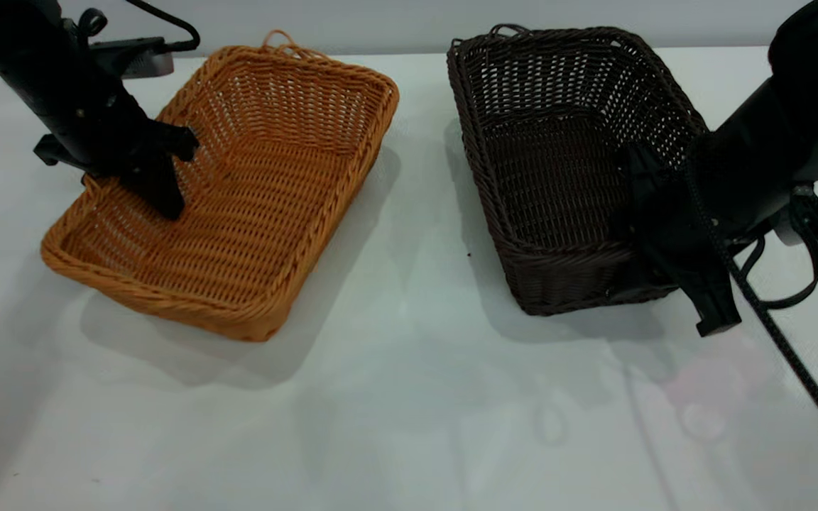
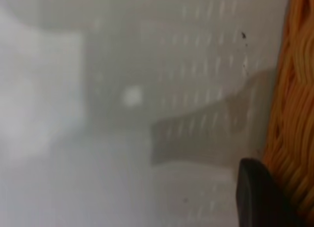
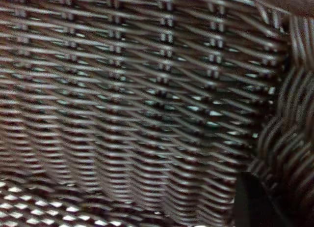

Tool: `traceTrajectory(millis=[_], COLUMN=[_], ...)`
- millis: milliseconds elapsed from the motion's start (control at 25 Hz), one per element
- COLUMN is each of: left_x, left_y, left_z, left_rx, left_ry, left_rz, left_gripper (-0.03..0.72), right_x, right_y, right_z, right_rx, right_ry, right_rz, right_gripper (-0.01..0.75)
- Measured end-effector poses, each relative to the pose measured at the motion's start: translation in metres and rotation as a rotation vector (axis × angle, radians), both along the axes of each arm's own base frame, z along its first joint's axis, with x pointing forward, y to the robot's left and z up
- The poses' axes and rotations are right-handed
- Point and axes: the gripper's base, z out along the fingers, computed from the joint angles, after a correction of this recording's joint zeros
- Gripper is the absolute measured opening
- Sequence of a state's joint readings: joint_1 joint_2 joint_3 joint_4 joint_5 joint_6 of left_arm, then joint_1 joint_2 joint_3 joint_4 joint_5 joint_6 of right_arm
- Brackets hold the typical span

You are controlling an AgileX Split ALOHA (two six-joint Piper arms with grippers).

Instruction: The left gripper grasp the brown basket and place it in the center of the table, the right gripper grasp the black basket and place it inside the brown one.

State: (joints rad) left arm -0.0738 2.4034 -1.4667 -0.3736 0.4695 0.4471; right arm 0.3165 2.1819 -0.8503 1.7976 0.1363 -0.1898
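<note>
the left pincer (image 1: 160, 191) straddles the near long rim of the rectangular orange-tan woven wicker basket (image 1: 253, 213): one finger reaches down inside the basket, and the left wrist view shows the other finger (image 2: 260, 197) outside, touching the braided rim. it appears clenched on that wall. the basket seems slightly raised on the pincer's side, judging by the shadow beneath it, though this is not certain. its long axis runs diagonally, away from the pincer toward the far middle of the plain white-grey worktop (image 1: 409, 397). the worktop centre lies to the pincer's right and toward the camera; the coming move is judged to be a drag or carry in that direction.

the right pincer (image 1: 672, 248) sits at the near right corner of the rectangular dark brown-black woven wicker basket (image 1: 558, 177), one finger inside and the other outside the wall. the right wrist view shows only weave close up and one finger edge (image 3: 255, 202); it reads as clenched on the wall. this basket stands well apart from the orange one, its long axis running away from the camera.

nothing stands between the orange basket and the centre. a trailing black cable (image 1: 778, 333) hangs beside the right pincer and may snag.
</note>
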Motion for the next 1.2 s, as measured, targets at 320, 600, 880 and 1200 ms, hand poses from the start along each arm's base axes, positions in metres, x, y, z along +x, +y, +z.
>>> traceTrajectory(millis=[320, 600, 880, 1200], left_x=[0.004, 0.019, 0.011, -0.009], left_y=[-0.001, -0.033, -0.102, -0.153], left_z=[0.003, 0.021, 0.029, 0.029], left_rx=[0.005, 0.044, 0.103, 0.137], left_ry=[-0.024, -0.165, -0.328, -0.393], left_rz=[-0.071, -0.439, -0.994, -1.319], left_gripper=[0.096, 0.093, 0.092, 0.091], right_x=[0.029, 0.032, 0.015, 0.011], right_y=[-0.053, -0.100, -0.109, -0.105], right_z=[0.058, 0.116, 0.142, 0.154], right_rx=[-0.027, 0.087, 0.198, 0.230], right_ry=[-0.241, -0.519, -0.594, -0.625], right_rz=[0.107, 0.361, 0.560, 0.605], right_gripper=[0.124, 0.122, 0.122, 0.121])
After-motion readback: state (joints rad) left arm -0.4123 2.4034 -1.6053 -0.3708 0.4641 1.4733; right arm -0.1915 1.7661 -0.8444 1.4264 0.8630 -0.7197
